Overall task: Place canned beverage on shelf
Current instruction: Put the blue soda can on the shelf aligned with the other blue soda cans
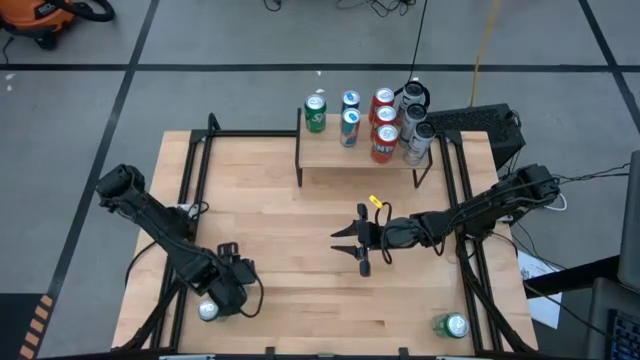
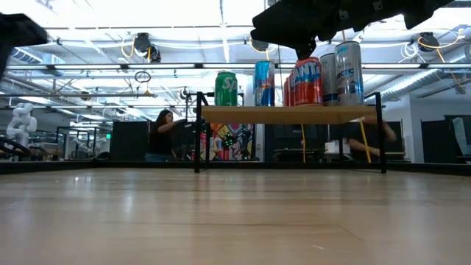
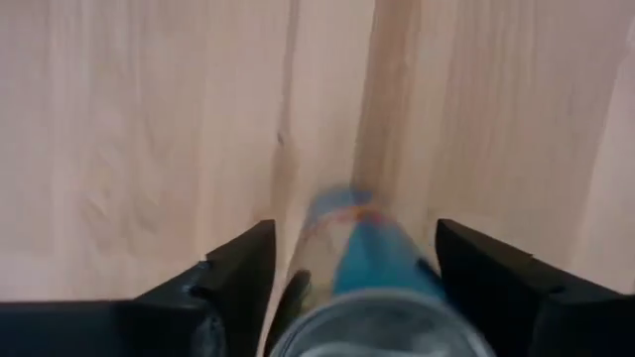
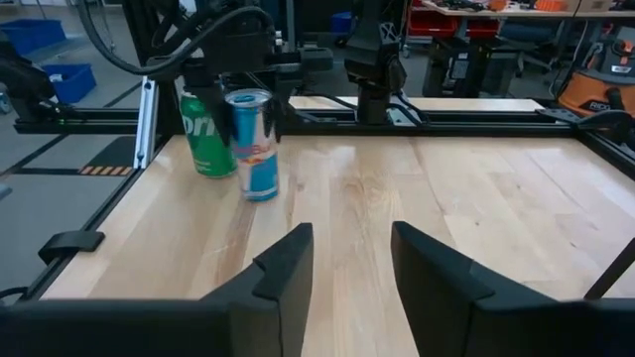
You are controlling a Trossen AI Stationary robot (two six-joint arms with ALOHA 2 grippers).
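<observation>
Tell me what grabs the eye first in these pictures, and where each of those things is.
The cluster of upright cans crowding the right part of the shelf at the table's far edge stands out first. Next is the left gripper at the near left corner, its fingers either side of a blue and silver can. The right gripper hovers empty over the table's middle, and a green can waits at the near right corner.

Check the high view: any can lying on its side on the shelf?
No. Every can on the shelf stands upright, tops facing the camera, including the green can.
</observation>
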